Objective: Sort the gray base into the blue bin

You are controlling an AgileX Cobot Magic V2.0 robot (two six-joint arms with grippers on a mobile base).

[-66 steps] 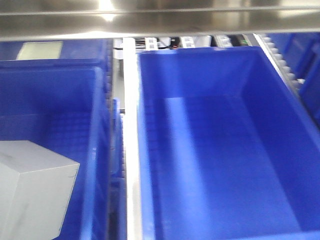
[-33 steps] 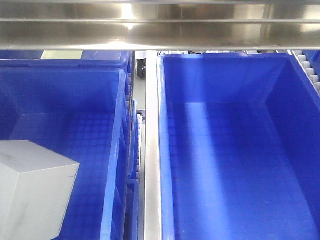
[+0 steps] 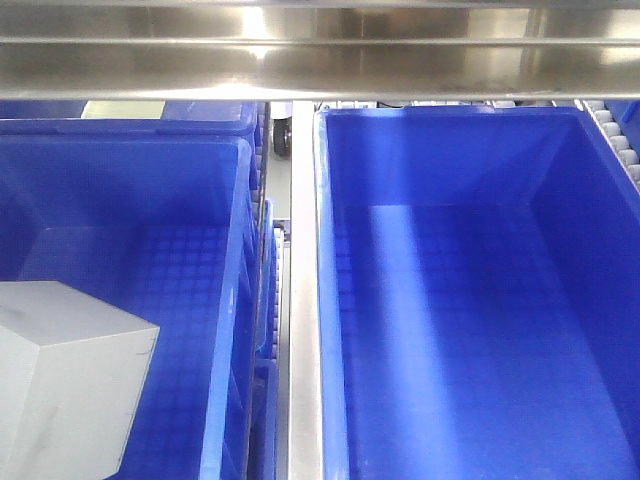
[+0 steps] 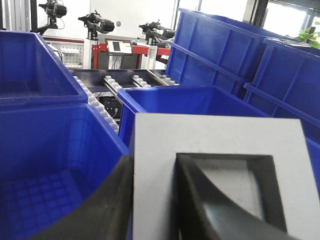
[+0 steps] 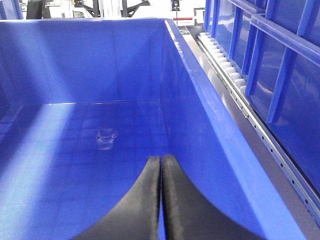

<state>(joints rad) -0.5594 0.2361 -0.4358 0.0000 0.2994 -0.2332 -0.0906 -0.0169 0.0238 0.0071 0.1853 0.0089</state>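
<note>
Left end effector (image 4: 152, 165) clamps gray base (image 4: 215, 135) by one recess wall over blue bin (image 3: 228, 330); thin grip risks pivot, early drop

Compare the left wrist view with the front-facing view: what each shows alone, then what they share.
Left wrist only: the dark recess of the gray base, the left gripper clamped on one wall of it, and cameras on stands behind. Front-facing only: a steel beam overhead and the floor of the right bin. Both: the gray base and a blue bin with a grid floor beside it.
</note>
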